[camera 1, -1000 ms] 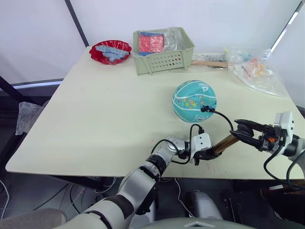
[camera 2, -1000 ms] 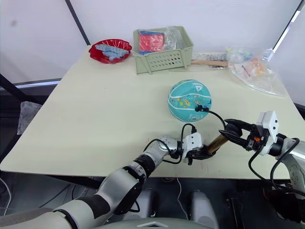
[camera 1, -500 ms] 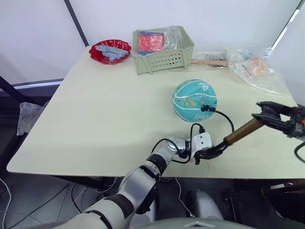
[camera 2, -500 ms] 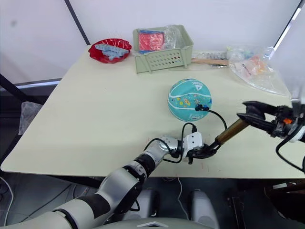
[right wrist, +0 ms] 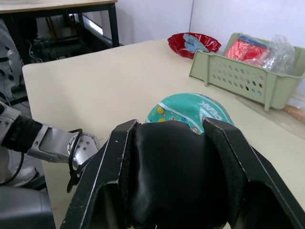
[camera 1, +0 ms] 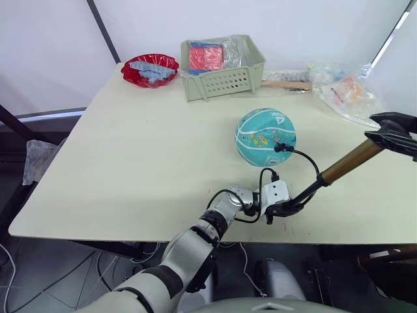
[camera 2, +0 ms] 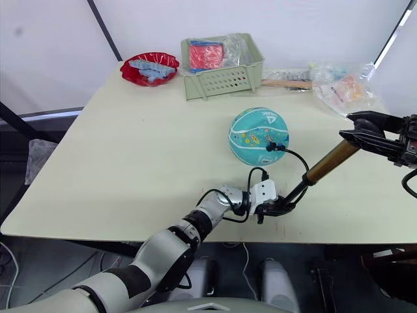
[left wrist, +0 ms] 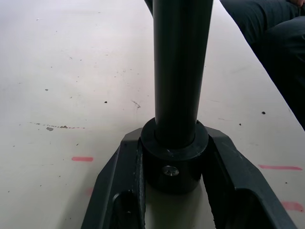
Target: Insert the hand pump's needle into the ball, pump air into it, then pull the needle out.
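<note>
From my head views, the ball point(camera 1: 265, 137) sits on the table point(camera 1: 130, 150), with the needle point(camera 1: 280, 148) seated in its near side and the thin hose point(camera 1: 311, 165) looping from there to the hand pump point(camera 1: 329, 172), which slants just beside the ball on its near right. My left gripper point(camera 1: 284, 207) clamps the pump's black end cap down near the table's front edge, and my right gripper point(camera 1: 393, 132) grips the T-handle, right of the ball, with the gold barrel drawn up off its dark inner shaft. My worry is the ball: nothing braces it, so a skewed push could drag the hose, roll the ball and bend or pop the needle. In my left wrist view, my fingers point(left wrist: 224, 162) pinch the end cap point(left wrist: 172, 160) from both sides; if that pinch slips, the base skates across the table. In my right wrist view, my fingers point(right wrist: 228, 157) close tight around the black handle point(right wrist: 174, 176) with the ball beyond it; an off-axis stroke could twist it loose.
</note>
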Motion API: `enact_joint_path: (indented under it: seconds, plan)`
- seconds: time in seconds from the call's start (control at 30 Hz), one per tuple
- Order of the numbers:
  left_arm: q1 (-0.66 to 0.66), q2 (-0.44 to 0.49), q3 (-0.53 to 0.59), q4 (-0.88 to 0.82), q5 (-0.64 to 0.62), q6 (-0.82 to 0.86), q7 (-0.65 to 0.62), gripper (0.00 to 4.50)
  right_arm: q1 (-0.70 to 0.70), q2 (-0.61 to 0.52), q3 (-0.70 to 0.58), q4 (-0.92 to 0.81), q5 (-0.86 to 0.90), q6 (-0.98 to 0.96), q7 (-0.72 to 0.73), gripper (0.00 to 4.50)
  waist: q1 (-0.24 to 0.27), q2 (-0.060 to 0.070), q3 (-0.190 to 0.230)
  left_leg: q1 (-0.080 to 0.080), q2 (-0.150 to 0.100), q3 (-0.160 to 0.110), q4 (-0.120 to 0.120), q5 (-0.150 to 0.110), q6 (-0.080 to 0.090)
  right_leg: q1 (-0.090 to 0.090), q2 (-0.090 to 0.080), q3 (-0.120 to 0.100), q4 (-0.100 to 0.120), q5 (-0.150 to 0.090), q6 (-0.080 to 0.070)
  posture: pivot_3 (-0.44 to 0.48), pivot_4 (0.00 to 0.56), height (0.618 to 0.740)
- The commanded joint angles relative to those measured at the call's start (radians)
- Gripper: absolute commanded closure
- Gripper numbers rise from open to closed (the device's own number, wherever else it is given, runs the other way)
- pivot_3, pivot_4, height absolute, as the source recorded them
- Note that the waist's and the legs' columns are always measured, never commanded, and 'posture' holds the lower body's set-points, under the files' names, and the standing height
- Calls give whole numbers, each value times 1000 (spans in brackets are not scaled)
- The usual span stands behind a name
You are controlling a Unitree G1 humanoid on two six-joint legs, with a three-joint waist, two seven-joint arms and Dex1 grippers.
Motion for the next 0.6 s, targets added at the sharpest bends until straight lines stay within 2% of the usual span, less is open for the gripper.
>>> enact_joint_path:
  seconds: [0.03,0.37,0.6]
  plan:
    - [-14,-73,-4,59,27,38,25,3349,-7,21,14,-26,-8,-18,5,2869,0,0,0,0,0,0,0,0,0,0,0,0,0,0,0,0,150,735]
    - [10,-63,-7,53,29,27,14,3349,94,137,165,-60,-156,-142,1,2869,0,-4,-3,1,0,0,0,0,0,1,0,-1,0,0,0,0,150,735]
    - [18,-49,-8,51,31,21,12,3349,164,250,324,2,-321,-267,-33,2869,-1,-6,-5,1,0,0,0,0,0,1,0,-1,0,0,0,0,150,735]
